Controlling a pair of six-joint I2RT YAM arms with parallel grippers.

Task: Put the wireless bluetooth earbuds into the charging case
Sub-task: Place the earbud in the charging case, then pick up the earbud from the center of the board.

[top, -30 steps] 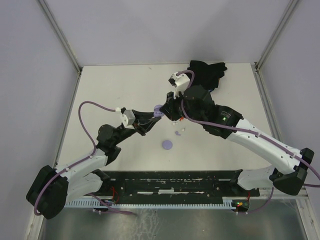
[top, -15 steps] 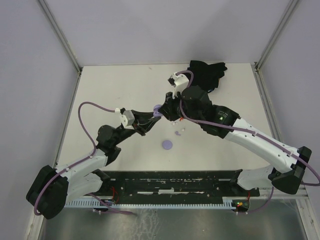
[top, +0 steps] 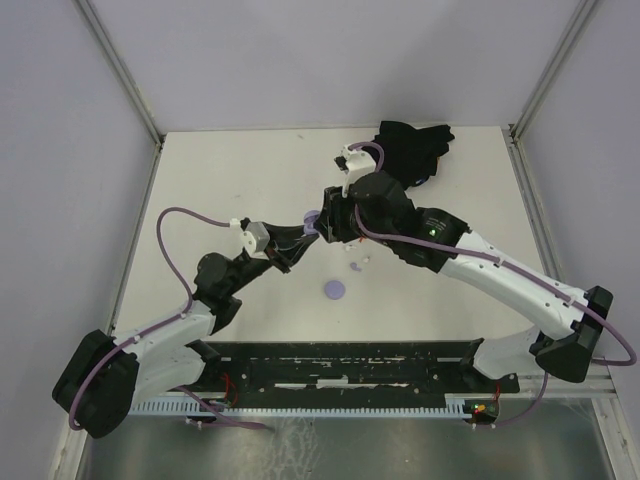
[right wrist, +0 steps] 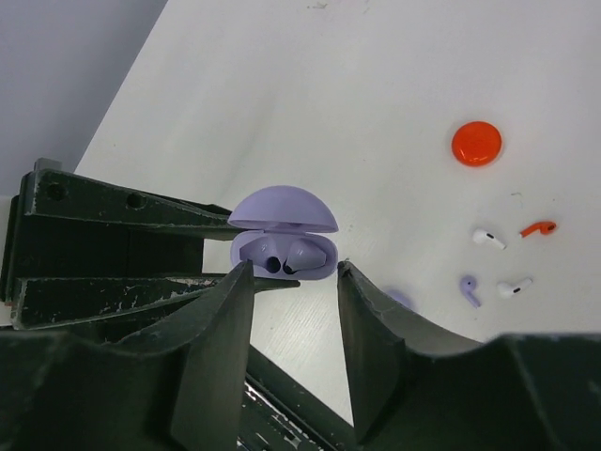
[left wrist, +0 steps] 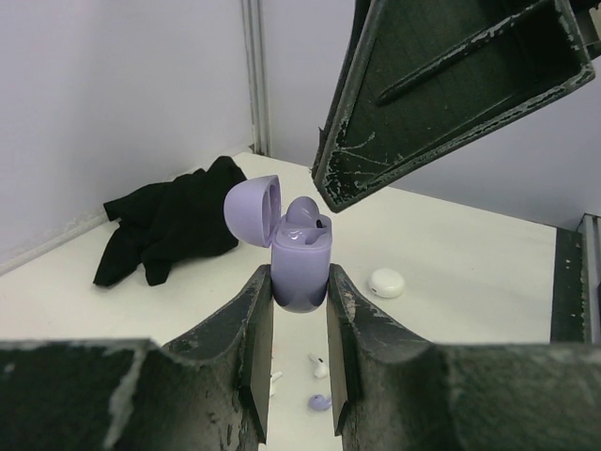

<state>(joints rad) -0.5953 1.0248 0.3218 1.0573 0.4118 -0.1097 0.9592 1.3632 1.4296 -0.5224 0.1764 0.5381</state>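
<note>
The left gripper [left wrist: 299,291] is clenched on the lower body of the lavender charging case [left wrist: 300,258], holding it upright above the middle of the table [top: 230,180], with one finger on each side. The case's lid [left wrist: 252,209] is swung open to the side. One lavender earbud [right wrist: 305,252] sits in one well of the case, and the well beside it looks dark and unfilled. The right gripper [right wrist: 291,272] hangs just above the open case with its fingers [right wrist: 225,310] spread and nothing between them, and the case shows in the gap beyond their tips. On the table surface, below and a little to the right of the held case, lies a small cluster of loose buds: a loose lavender earbud [right wrist: 469,288], two white earbuds [right wrist: 485,238] and a red earbud [right wrist: 538,227], close together but apart from one another. A red disc [right wrist: 476,143] lies near that cluster. A lavender disc [top: 334,289] sits closer to the near edge, and a white disc [left wrist: 386,282] rests by itself on the table. A crumpled black cloth [top: 415,148] lies at the far right corner.
</note>
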